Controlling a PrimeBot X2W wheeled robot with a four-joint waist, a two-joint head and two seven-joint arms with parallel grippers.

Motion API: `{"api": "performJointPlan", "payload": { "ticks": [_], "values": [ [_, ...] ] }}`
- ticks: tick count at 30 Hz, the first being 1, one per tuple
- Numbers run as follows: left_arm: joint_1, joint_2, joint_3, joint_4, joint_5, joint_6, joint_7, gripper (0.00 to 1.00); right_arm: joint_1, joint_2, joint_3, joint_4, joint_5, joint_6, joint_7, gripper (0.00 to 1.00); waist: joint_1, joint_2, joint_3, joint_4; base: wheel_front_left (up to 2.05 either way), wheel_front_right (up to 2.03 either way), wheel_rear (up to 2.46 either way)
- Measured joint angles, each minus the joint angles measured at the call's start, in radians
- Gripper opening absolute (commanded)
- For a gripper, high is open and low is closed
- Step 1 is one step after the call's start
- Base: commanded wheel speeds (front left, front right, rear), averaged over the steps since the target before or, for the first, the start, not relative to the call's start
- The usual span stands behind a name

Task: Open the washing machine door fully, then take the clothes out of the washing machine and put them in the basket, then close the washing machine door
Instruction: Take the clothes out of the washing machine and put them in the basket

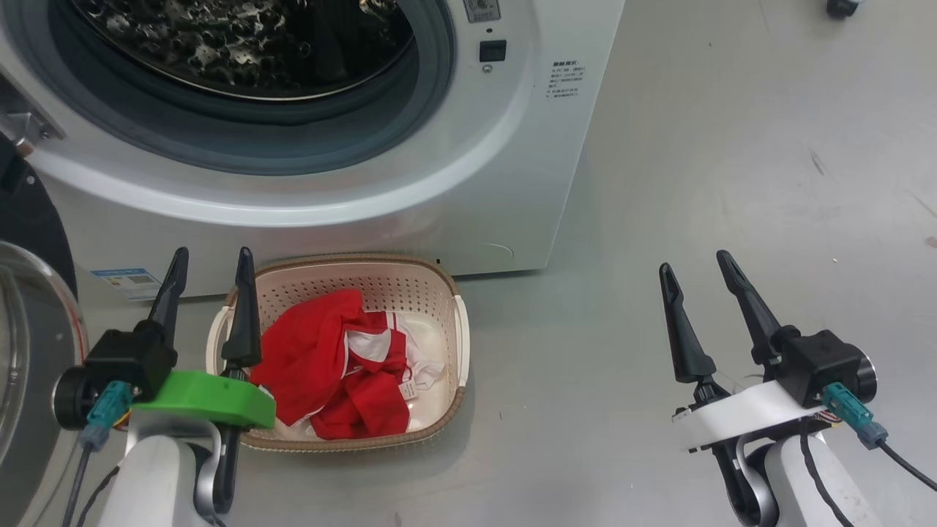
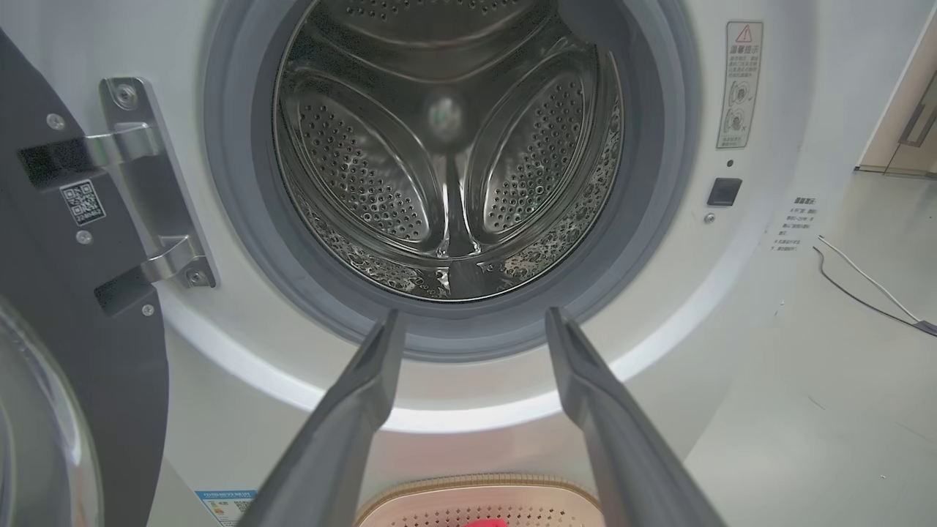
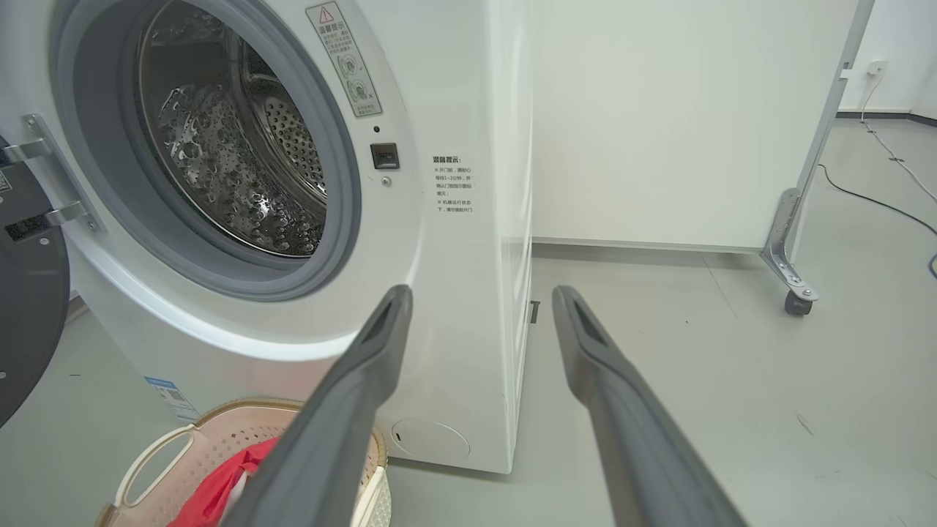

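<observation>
Since the clothes (image 1: 333, 366) sit piled in the basket (image 1: 454, 322), parked just in front of the washing machine (image 1: 476, 183) for a short drop, the drum (image 2: 446, 183) looks empty. Only the washing machine door (image 1: 33, 227), swung out at left, needs closing imo. Left gripper (image 1: 212, 255) and right gripper (image 1: 694, 261) both gape wide, holding nothing.

The smooth grey floor (image 1: 695, 183) carries the white washing machine (image 1: 505, 176), which stands flat on it. The cream basket (image 1: 410, 289) sits on the floor just in front of the machine's base. Beyond the machine's side stands a white partition (image 3: 659, 110) on small wheels, and a dark cable (image 3: 878, 201) trails over the floor near it.
</observation>
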Motion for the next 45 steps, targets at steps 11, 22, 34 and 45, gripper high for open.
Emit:
{"api": "performJointPlan", "payload": {
  "ticks": [11, 22, 34, 45],
  "values": [
    [0.162, 0.000, -0.037, -0.062, 0.016, 0.001, 0.000, 1.00, 0.090, 0.004, 0.004, 0.005, 0.000, -0.008, 0.000, 1.00, 0.0000, 0.0000, -0.118, 0.036, 0.00, 0.00, 0.00],
    [0.298, 0.001, -0.058, -0.115, 0.017, 0.020, 0.002, 1.00, 0.157, 0.008, 0.012, -0.008, -0.008, -0.024, 0.000, 1.00, 0.0000, 0.0000, -0.192, 0.040, 0.00, 0.00, 0.00],
    [0.350, 0.002, -0.075, -0.193, 0.018, 0.042, 0.023, 1.00, 0.193, 0.012, 0.012, -0.039, -0.016, -0.035, 0.000, 1.00, -0.0001, 0.0000, -0.206, 0.034, 0.00, 0.00, 0.00],
    [0.383, 0.003, -0.082, -0.248, 0.021, 0.055, 0.042, 1.00, 0.199, 0.014, 0.013, -0.054, -0.018, -0.035, 0.000, 1.00, -0.0001, 0.0000, -0.210, 0.027, 0.00, 0.00, 0.00]
  ]
}}
